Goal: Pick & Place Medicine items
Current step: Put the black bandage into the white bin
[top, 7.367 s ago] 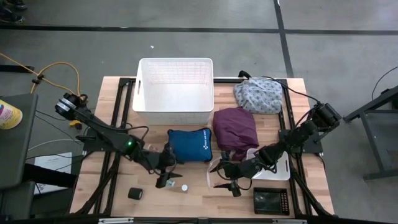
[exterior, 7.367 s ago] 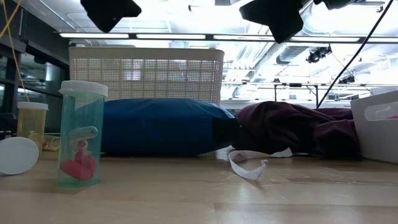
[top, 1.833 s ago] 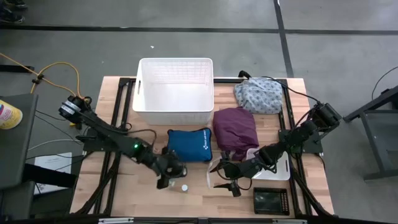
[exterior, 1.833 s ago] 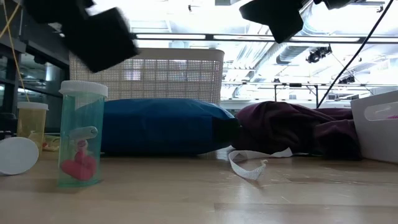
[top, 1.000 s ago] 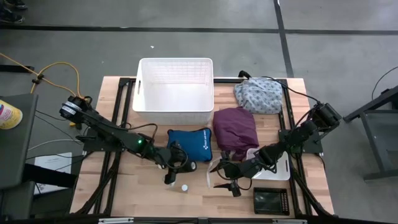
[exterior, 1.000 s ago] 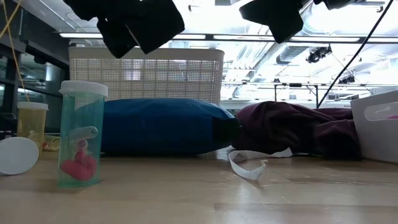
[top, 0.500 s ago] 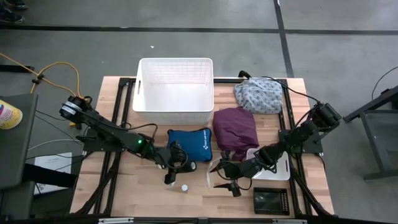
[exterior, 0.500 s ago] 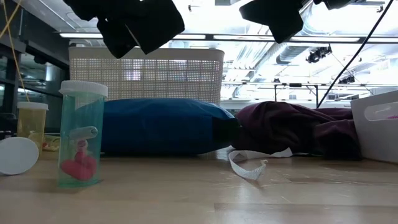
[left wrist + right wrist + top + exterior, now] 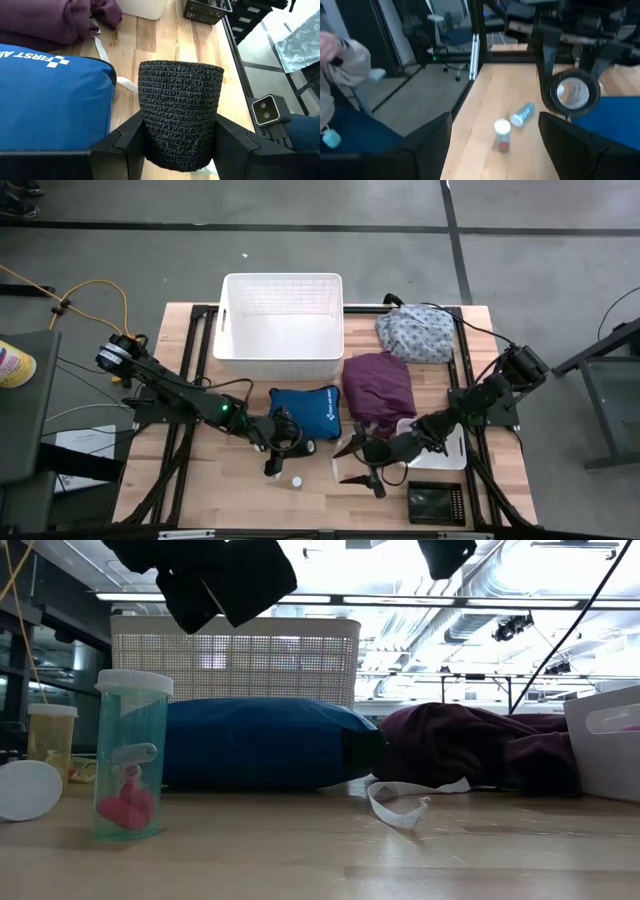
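The left gripper [image 9: 180,145] had its fingers clamped on the black bandage roll [image 9: 180,120], carried above the table at the blue pouch [image 9: 305,412]'s front edge. The white basket [image 9: 282,325] lay straight beyond the pouch, so the left arm looked nearer. The right gripper [image 9: 362,465] hung wide open and empty, beside it.

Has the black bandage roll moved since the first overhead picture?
Yes. The black bandage roll left the table's front-left area; the left gripper now holds it raised beside the blue pouch.
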Motion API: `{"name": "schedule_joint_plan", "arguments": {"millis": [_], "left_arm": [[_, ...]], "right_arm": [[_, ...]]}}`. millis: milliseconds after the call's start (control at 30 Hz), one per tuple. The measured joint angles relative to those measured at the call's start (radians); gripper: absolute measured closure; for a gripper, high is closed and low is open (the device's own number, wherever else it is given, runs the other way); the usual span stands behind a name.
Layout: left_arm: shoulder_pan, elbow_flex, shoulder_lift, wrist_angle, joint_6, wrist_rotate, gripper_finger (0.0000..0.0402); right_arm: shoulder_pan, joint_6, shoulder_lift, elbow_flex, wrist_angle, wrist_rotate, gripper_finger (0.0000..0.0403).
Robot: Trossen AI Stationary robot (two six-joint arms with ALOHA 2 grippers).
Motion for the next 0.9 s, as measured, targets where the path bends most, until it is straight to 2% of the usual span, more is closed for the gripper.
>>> {"name": "schedule_joint_plan", "arguments": {"millis": [333, 600, 800, 900], "left_arm": [[0.0, 0.0, 0.0, 0.033, 0.004, 0.0, 0.0233], [0.0, -0.001, 0.0, 0.105, 0.03, -0.023, 0.0233], [0.004, -0.001, 0.0, 0.136, -0.018, -0.023, 0.0233], [0.018, -0.001, 0.0, 0.134, -0.045, 0.013, 0.0233]], "right_arm": [[-0.063, -0.047, 0.0, 0.0, 0.048, 0.001, 0.0117], [-0.069, -0.159, 0.0, 0.0, 0.048, -0.004, 0.0117], [-0.079, -0.164, 0.0, 0.0, 0.048, -0.014, 0.0117], [-0.098, -0.155, 0.0, 0.001, 0.047, -0.047, 0.0117]]}}
